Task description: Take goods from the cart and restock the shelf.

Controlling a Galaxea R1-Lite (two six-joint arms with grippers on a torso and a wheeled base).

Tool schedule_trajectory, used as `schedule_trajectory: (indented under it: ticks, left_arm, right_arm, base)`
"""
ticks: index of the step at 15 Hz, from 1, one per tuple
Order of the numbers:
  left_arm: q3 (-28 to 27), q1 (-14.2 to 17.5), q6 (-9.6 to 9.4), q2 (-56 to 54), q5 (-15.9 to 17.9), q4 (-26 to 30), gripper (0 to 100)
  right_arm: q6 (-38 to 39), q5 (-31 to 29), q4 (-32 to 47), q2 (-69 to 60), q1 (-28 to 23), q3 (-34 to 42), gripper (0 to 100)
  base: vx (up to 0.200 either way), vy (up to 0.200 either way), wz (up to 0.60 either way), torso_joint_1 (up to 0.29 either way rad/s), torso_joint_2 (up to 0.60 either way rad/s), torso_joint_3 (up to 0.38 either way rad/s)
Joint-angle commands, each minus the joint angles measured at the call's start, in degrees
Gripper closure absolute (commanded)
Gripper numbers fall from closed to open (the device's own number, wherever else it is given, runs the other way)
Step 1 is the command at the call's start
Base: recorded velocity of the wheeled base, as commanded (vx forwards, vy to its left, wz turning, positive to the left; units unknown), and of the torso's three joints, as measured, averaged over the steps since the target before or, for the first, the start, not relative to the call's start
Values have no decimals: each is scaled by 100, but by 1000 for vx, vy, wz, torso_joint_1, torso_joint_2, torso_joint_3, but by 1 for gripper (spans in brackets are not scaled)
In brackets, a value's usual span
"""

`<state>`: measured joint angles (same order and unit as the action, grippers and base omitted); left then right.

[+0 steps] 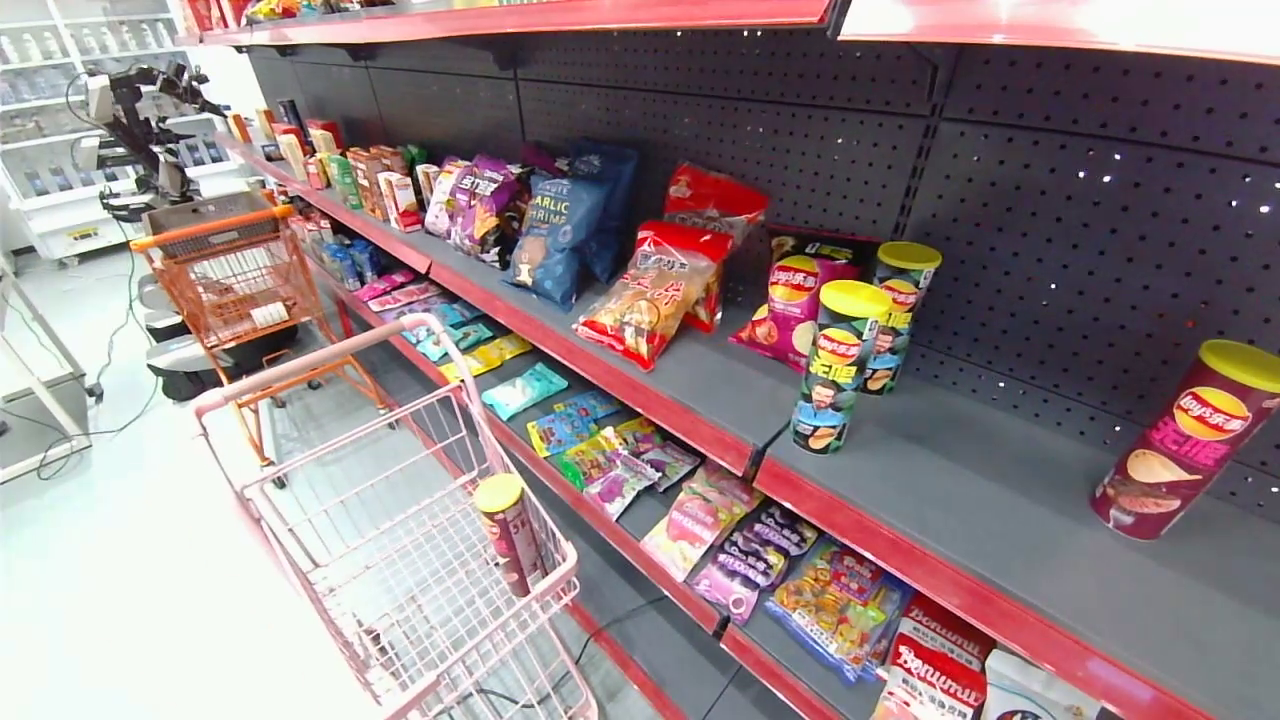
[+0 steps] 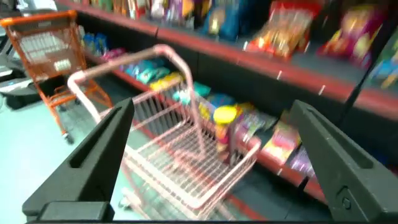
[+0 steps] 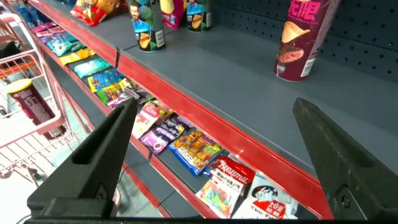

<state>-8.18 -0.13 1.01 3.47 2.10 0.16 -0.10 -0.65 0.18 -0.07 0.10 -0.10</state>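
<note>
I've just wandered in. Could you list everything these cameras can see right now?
Pink cart: one, pink wire, on the floor before the shelves.
Chip can: one, dark red with yellow lid, standing in the pink cart.
Orange cart: one, orange, farther down the aisle.
Dark chip cans: two, yellow lids, standing on the grey shelf.
Maroon chip can: one, yellow lid, same shelf, apart to the right.
Snack bags: many, mixed colours, left of the cans.
Sweet packets: many, mixed colours, lower shelf.
Left gripper: black, open, above the pink cart.
Right gripper: black, open, before the shelf's red edge.
</note>
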Motion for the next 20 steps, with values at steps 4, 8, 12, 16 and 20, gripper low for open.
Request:
schedule_trajectory:
  ticks: [4, 8, 12, 16, 20]
  left_arm:
    - [-2425, 330, 549, 4399, -500, 2, 0]
    - [-2302, 637, -347, 7150, 326, -1932, 0]
    - [-2197, 690, -848, 9540, 1232, -4138, 0]
    - [-1854, 646, -848, 11342, 1364, -6353, 0]
    - [-1880, 488, -910, 11702, 1952, -6441, 0]
  right_arm:
    - [-17, 3, -1, 7, -1, 1, 0]
    - [-8, 12, -1, 7, -1, 1, 0]
    - [-25, 21, -1, 7, -1, 1, 0]
    - [-17, 21, -1, 7, -1, 1, 0]
    - [-17, 38, -1, 7, -1, 1, 0]
  base:
    - [0, 0, 0, 0, 0, 0]
    - [0, 0, 0, 0, 0, 0]
    - [0, 0, 0, 0, 0, 0]
    - [0, 0, 0, 0, 0, 0]
    - [0, 0, -300, -20, 49, 21]
